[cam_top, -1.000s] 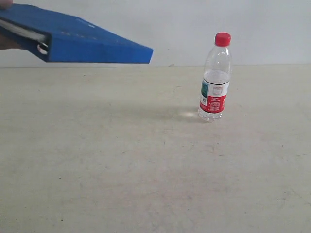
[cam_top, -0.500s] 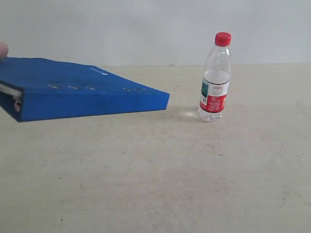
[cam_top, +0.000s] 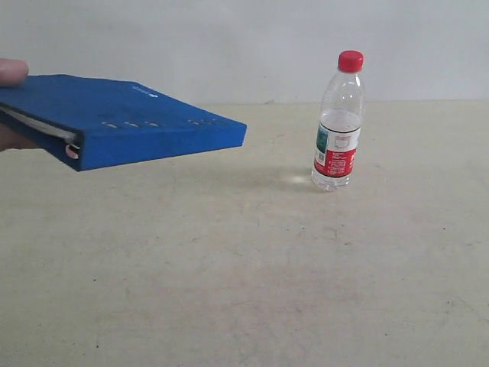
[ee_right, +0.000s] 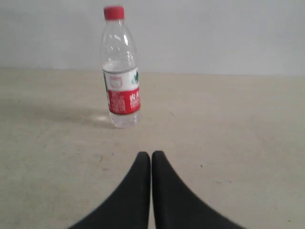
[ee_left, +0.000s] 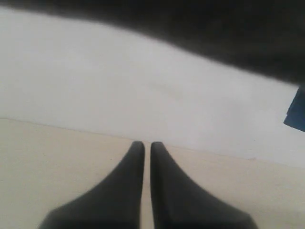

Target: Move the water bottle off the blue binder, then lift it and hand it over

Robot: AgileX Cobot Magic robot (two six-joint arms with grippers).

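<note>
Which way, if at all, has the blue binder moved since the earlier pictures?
Yes. Against the standing water bottle, the corner of the blue binder dropped from shoulder height to the label, then rose slightly and drew back leftward, away from it.

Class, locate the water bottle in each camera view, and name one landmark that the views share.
Exterior view: water bottle upright on the table, right of centre.
Left wrist view: not in it.
Right wrist view: water bottle upright, beyond the right gripper.
Shared landmark: the line where table meets pale wall.
</note>
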